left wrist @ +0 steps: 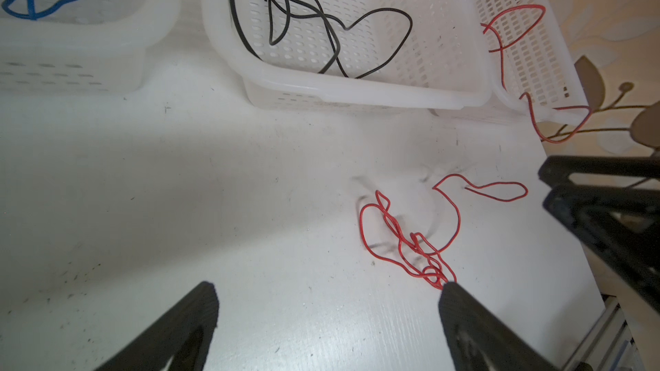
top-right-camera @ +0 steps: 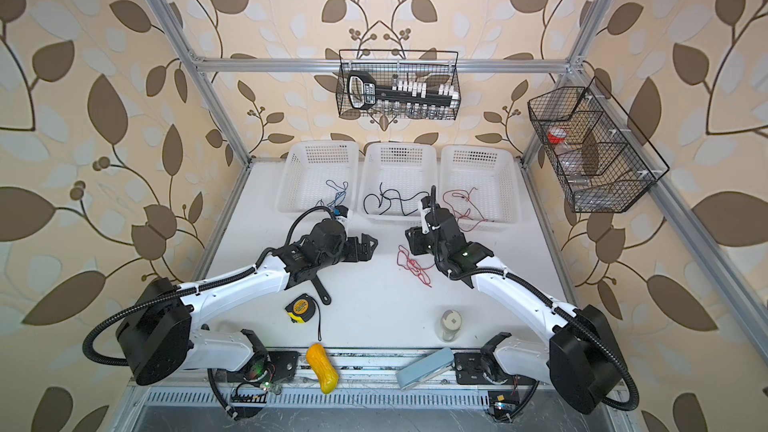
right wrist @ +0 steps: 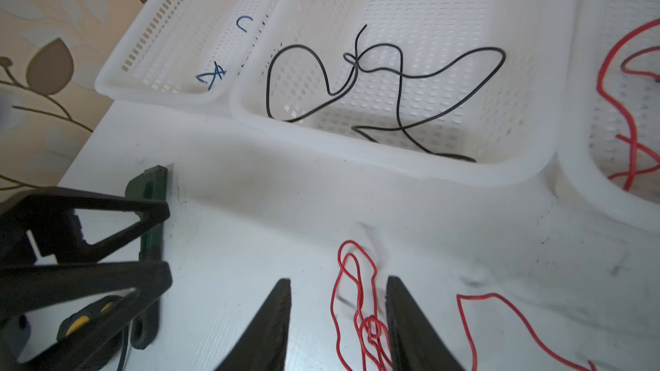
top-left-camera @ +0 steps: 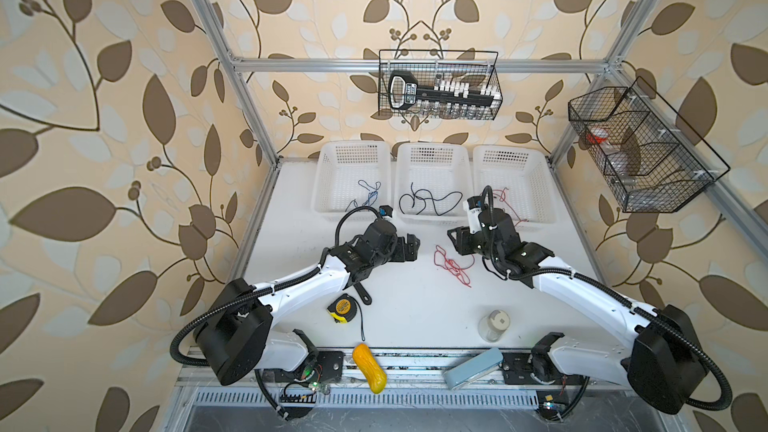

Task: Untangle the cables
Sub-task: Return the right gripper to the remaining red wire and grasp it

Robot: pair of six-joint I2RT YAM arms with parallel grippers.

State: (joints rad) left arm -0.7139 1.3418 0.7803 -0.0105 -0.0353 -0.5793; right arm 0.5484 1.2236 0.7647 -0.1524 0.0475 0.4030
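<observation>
Partly open right end effector (right wrist: 338, 280) straddles the tangled thin red wire (right wrist: 371, 326) on the white bench (top-left-camera: 407, 309) without gripping it; wide-open, empty left end effector (left wrist: 328, 285) hovers at the wire's 9 o'clock.

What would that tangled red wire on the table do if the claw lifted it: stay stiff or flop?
Probably flop: the red wire is thin and lies in loose loops and kinks. It likely weighs almost nothing, being so slim. Its strands cross and twist together, so the whole knot would likely rise as one clump.
</observation>
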